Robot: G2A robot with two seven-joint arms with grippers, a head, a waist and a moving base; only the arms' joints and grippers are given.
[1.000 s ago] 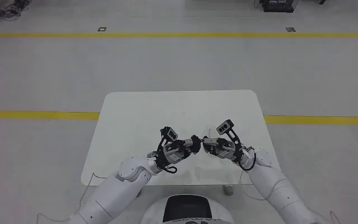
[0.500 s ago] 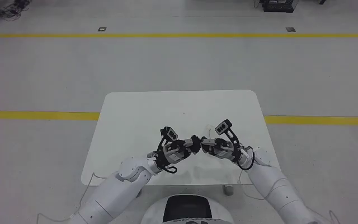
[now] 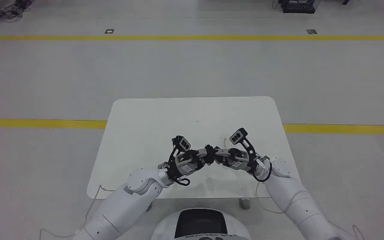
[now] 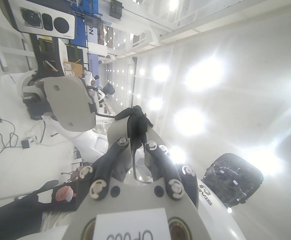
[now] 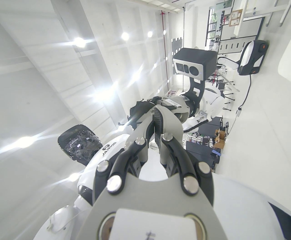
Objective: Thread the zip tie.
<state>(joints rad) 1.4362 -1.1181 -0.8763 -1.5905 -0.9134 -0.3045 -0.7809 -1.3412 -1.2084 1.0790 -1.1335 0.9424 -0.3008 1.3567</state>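
Observation:
My two grippers meet tip to tip above the front middle of the white table (image 3: pixel 180 117). The left gripper (image 3: pixel 206 152) is shut; in its wrist view (image 4: pixel 136 118) a thin dark strand, the zip tie (image 4: pixel 134 159), runs down between the black fingers. The right gripper (image 3: pixel 217 154) is shut too, its ribbed pads pressed together (image 5: pixel 156 122), right against the left gripper's fingertips (image 5: pixel 141 109). A thin pale curve rises beside the right gripper. The tie's head and tip are hidden between the fingertips.
The tabletop around the arms is bare, with its front edge (image 3: pixel 120 195) just below the left elbow. The floor beyond has yellow lines (image 3: pixel 54 123). The other arm's wrist camera (image 4: pixel 43 20) stands close to the left gripper.
The right gripper has slid a little to the left, closing the small gap to the left gripper. The left arm has stayed put.

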